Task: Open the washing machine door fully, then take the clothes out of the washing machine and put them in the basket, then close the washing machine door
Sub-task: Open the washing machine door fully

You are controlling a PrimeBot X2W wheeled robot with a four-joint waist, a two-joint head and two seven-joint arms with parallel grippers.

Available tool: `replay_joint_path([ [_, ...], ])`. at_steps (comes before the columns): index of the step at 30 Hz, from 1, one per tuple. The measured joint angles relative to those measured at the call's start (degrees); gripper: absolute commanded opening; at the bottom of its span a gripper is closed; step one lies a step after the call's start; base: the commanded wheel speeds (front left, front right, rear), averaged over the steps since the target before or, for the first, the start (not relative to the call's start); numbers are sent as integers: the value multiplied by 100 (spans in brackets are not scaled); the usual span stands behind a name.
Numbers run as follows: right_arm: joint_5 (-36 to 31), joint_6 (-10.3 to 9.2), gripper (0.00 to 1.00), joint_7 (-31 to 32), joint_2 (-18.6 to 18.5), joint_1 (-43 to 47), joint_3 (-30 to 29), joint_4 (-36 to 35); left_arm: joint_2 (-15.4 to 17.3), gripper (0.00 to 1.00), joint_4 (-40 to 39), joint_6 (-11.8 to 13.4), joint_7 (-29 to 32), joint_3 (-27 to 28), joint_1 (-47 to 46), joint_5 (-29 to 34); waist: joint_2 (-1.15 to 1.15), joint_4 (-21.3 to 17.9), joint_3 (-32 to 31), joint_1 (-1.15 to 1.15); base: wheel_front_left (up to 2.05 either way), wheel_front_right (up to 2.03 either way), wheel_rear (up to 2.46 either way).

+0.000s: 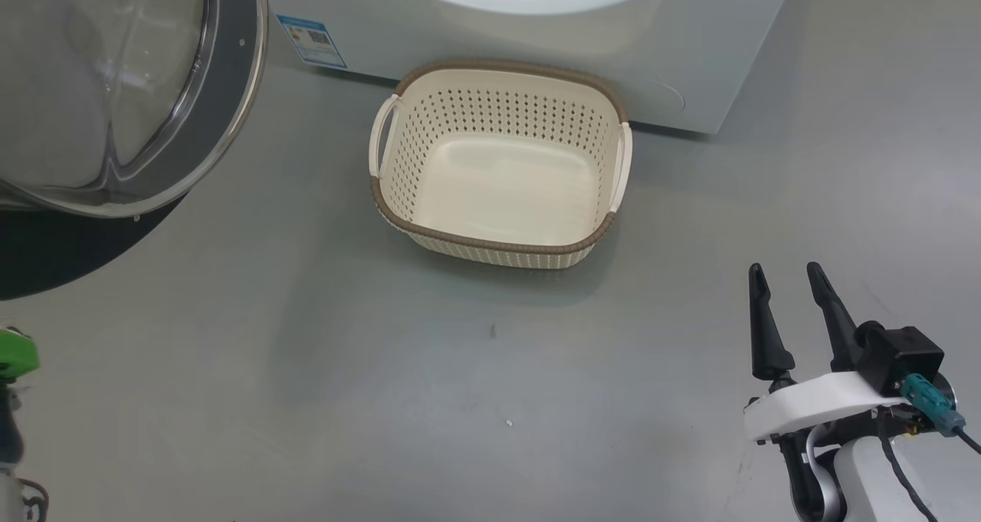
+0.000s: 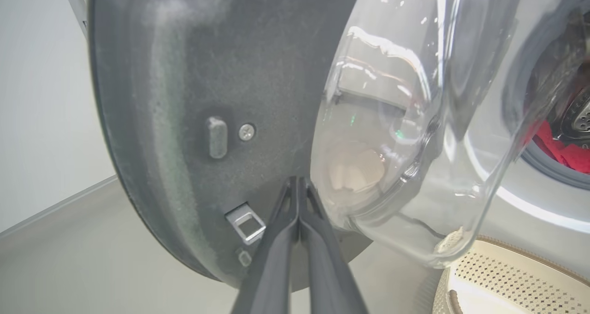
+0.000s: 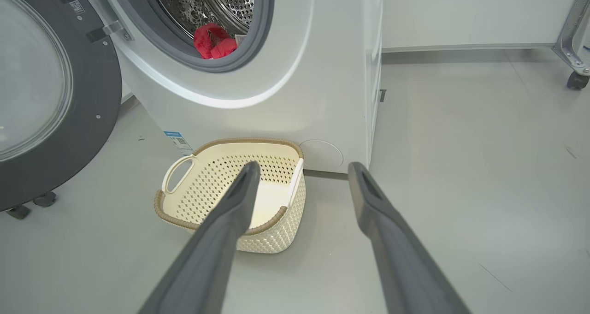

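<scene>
door: large round washing machine door with glossy black rim and bulging clear glass bowl, swung open, at the robot's left of the drum opening in the head view
door inner face: dull dark grey panel; a small silver screw and a square metal latch piece are on it, latch near the lower edge
machine: big white front-loading washing machine, grey rubber gasket around the open drum, perforated steel drum visible inside
sticker: small blue label sticker low on the machine front, on the door side
clothes: red fabric garments bunched inside the drum, low in the opening, against the grey gasket
basket: small cream perforated plastic basket with brown woven-look rim, upright on the floor just in front of the machine, below the drum opening; bare cream bottom shows
floor: smooth grey floor
left end effector: fingers pressed together, nothing between them; tips at the door's dark inner face, just beside the glass bowl; contact cannot be told
right end effector: fingers spread apart, holding nothing; hovers over the floor, right of the basket and apart from it, pointing toward the machine
</scene>
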Motion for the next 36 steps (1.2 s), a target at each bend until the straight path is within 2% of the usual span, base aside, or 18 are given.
replay_joint_path([
  [9,109,8,100,-8,69,-14,-20,170,-66,0,-94,-141,-60,-483,244,443,0,-114,-537,0,0,0,0],
  [19,153,8,100,-9,110,5,-132,260,-286,0,-445,-244,-110,-860,830,654,0,-355,-1144,0,0,0,0],
  [23,160,9,100,-9,122,82,-155,310,-467,0,-666,-250,-155,-1022,1064,683,0,-516,-1395,0,0,0,0],
  [24,160,16,100,-9,143,113,-157,276,-661,0,-992,-294,-159,-1199,1435,700,0,-771,-1656,0,0,0,0],
  [29,160,16,100,-9,157,214,-174,233,-900,0,-1281,-301,-160,-1358,1655,700,0,-949,-1771,-1,0,0,0],
  [36,149,58,100,-9,160,269,-165,134,-1001,0,-1679,-302,-169,-1400,1888,740,0,-1145,-1823,0,0,0,0],
])
